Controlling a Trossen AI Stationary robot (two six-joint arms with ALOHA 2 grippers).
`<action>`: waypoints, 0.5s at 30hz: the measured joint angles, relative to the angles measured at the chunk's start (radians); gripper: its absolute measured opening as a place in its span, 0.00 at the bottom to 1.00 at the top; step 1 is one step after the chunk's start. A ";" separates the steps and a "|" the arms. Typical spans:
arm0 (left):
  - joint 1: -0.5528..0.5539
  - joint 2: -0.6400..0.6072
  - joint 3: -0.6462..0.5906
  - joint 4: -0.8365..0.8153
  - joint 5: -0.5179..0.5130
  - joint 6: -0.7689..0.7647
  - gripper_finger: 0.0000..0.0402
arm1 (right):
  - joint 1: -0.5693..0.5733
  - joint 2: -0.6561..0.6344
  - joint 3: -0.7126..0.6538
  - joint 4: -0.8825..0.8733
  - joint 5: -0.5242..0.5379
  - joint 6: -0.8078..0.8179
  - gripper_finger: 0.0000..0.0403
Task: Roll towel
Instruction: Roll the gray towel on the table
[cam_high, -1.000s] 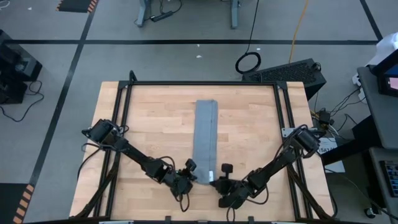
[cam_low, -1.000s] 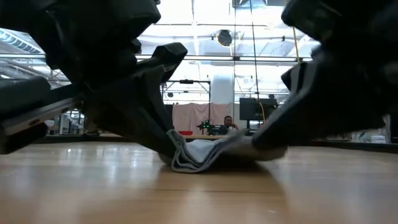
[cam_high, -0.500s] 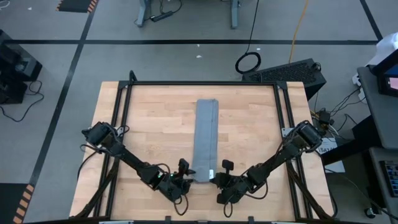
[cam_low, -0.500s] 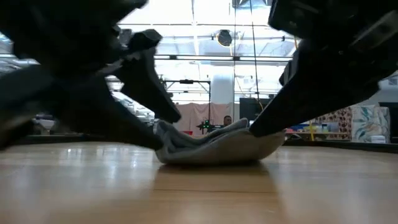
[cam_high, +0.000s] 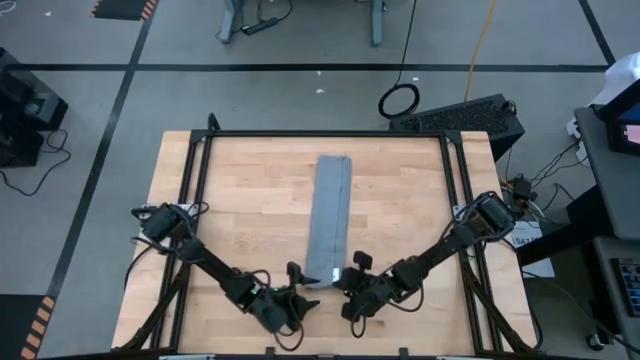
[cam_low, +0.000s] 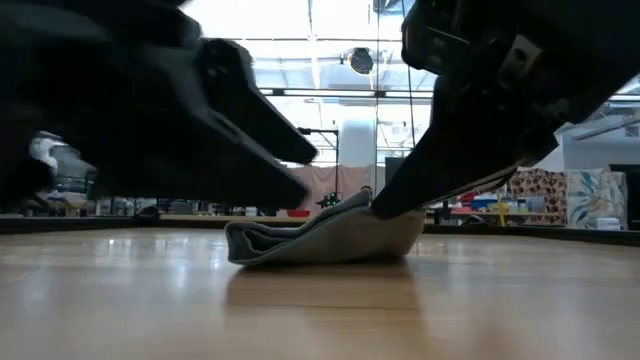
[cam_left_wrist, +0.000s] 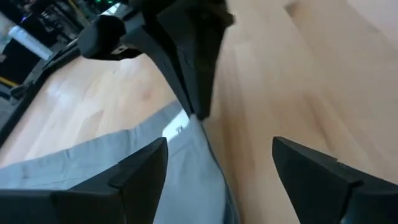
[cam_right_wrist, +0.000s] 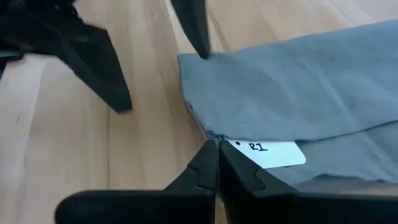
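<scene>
The grey-blue towel (cam_high: 330, 220) lies as a long narrow strip down the middle of the wooden table, with its near end (cam_low: 320, 235) between my two grippers. My right gripper (cam_high: 347, 281) is shut on that end's right corner, next to a white label (cam_right_wrist: 267, 153). At the end's left corner my left gripper (cam_left_wrist: 217, 168) stands wide open, with cloth and bare wood between its fingers. My right gripper pinches the edge of the towel's near right corner (cam_right_wrist: 209, 134) between its two shut fingers, beside the white label. It comes slanting down from the table's right side. That corner (cam_low: 372, 203) is raised off the wood; the rest of the strip lies flat. I cannot tell whether my left gripper's fingertips touch the cloth.
Black frame rails (cam_high: 320, 133) run along the table's far edge and both sides. Bare wood (cam_high: 240, 210) lies to the left and right of the strip. Both grippers work close to the table's near edge.
My left gripper has opened wide, let go of the towel's near left corner, rolled and risen a little. That corner has dropped onto the table. My right gripper, still shut on the right corner, has moved a little toward the far edge and lifted it.
</scene>
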 joint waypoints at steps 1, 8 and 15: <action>0.009 0.011 0.000 0.024 -0.003 -0.006 0.73 | -0.002 0.000 0.000 0.000 -0.004 0.006 0.00; 0.044 0.045 0.000 -0.009 -0.010 -0.115 0.73 | -0.007 0.000 0.000 0.000 -0.024 0.028 0.00; 0.060 0.069 -0.001 -0.012 0.009 -0.127 0.62 | -0.019 0.000 0.000 0.003 -0.022 0.032 0.00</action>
